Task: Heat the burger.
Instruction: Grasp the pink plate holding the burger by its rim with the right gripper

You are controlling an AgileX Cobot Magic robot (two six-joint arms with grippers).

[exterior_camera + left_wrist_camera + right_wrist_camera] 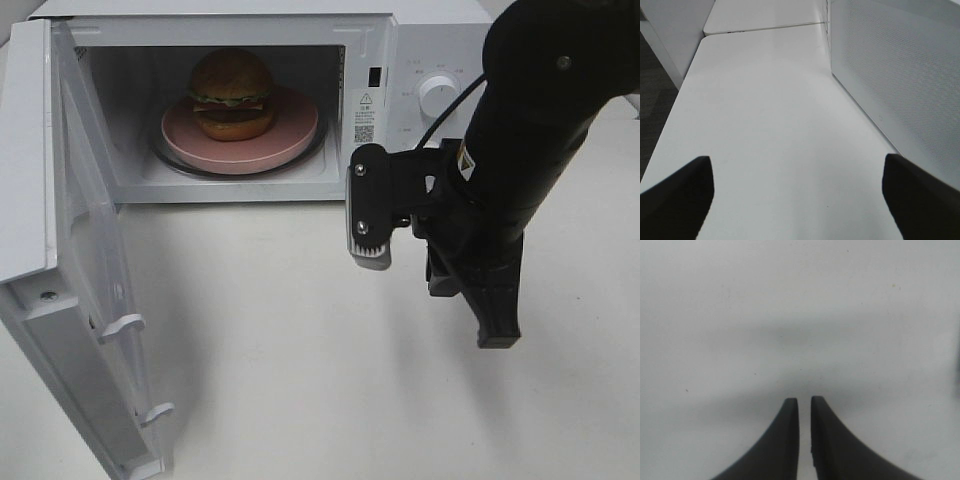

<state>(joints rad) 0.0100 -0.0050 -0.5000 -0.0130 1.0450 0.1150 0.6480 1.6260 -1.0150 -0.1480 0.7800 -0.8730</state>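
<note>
- R gripper (804,401): its 2 black tapered fingers (787,440) sit all but closed, w/ only a thin slit between them. Nothing is gripped, and under them is only the bare white tabletop (300,370).
- L gripper (800,200): its 2 black fingers (675,200) are spread wide and empty. It hovers over the table just beside a white perforated panel (900,75); can't tell if that's door or casing.
- Outward from R: the black arm hangs in front of the white microwave oven (415,140), below its round white dial (438,93). It is near the oven but apart from it.
- Small burger (232,95) w/ golden-brown bun, green lettuce and dark filling: inside the cavity on the round pink plate (295,135), approx mid-plate. It sits upright w/ layers stacked and lettuce poking out at the sides.
- White microwave door (60,250) stands wide open, so heating can't start. Loading looks done, leaving 2 jobs: shut the door, turn the dial.
- Risk 1: a hard or off-line shove on the door could slide the whole oven on the smooth table. The jolt could shift the top bun or skid the plate.
- Risk 2: R arm is close to the front panel, so a careless swing toward the dial could knock it.
- Risk 3: near-closed fingers may slip off the smooth round dial.
</note>
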